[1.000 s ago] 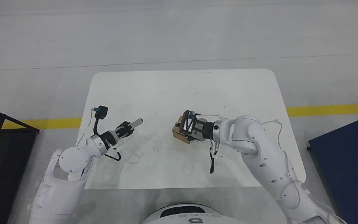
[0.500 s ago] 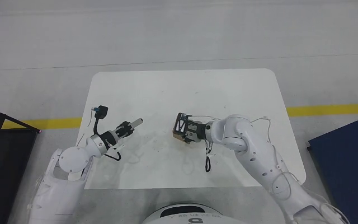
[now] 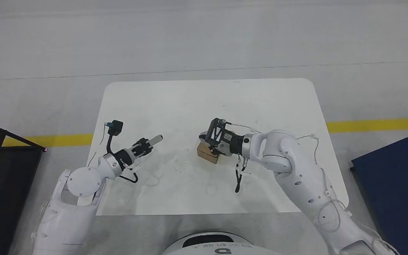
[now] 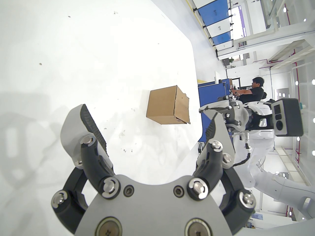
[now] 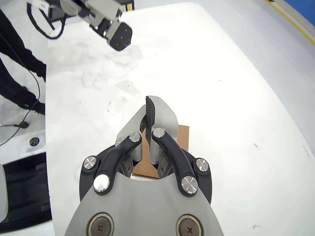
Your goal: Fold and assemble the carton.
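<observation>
A small brown carton [image 3: 207, 153] stands near the middle of the white table [image 3: 268, 108], its side flap [image 4: 182, 109] slightly ajar. My right gripper [image 3: 206, 136] is shut with nothing between its fingers, its tips just over the carton's [image 5: 182, 136] top edge. In the left wrist view the right gripper [image 4: 212, 108] sits close beside the carton [image 4: 162, 108]. My left gripper [image 3: 155, 139] is open and holds nothing. It hovers over the table's left part, well apart from the carton, with its fingers [image 4: 85, 124] pointing toward it.
A black cable [image 3: 239, 182] hangs from the right arm over the table's front part. A black cart [image 3: 13, 159] stands off the left edge and a blue panel [image 3: 382, 172] off the right. Bare table stretches behind the carton.
My right gripper has drawn back from the carton's side and now sits at the same height, over its top edge. The left arm has not moved.
</observation>
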Controlling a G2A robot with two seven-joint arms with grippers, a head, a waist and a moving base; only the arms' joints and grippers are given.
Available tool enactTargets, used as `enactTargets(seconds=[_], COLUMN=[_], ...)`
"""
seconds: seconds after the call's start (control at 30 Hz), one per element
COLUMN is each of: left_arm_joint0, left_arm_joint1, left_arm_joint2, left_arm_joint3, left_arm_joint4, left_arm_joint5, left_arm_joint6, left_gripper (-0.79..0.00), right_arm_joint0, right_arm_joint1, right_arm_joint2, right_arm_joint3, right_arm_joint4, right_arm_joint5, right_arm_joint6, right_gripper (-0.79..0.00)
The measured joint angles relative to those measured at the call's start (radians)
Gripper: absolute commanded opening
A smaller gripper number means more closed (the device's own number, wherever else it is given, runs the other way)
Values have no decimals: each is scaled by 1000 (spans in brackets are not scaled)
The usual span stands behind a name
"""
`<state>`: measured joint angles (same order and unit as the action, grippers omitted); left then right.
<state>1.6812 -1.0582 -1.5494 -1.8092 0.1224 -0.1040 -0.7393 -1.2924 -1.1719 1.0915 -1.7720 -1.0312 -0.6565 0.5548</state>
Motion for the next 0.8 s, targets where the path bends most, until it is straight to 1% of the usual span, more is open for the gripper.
enactTargets(seconds=[0.13,0.23,0.27,0.4,0.47,0.6,0.7,0.8], left_arm_joint0=[0,0,0,-11,-25,-75,-113,-148], left_arm_joint1=[0,0,0,-3,-4,-8,-12,-15], left_arm_joint2=[0,0,2,28,47,100,140,169], left_arm_joint3=[0,0,0,-2,4,28,44,64], left_arm_joint4=[0,0,0,7,12,25,34,41], left_arm_joint5=[0,0,0,1,1,3,9,14], left_arm_joint6=[0,0,3,20,19,15,10,2], left_gripper=[0,0,0,0,0,0,0,0], right_arm_joint0=[-28,-49,-56,-86,-97,-107,-100,-91], right_arm_joint1=[8,16,19,35,40,42,41,41], right_arm_joint2=[49,71,74,78,84,82,63,47], right_arm_joint3=[5,5,4,-8,-10,2,20,27], right_arm_joint4=[1,-2,-6,-42,-55,-68,-96,-108], right_arm_joint5=[35,20,4,-140,-168,-139,-95,-81], right_arm_joint6=[-33,-35,-30,-7,-11,-34,-22,-9], right_gripper=[-785,-785,-785,-785,-785,-785,-785,-785])
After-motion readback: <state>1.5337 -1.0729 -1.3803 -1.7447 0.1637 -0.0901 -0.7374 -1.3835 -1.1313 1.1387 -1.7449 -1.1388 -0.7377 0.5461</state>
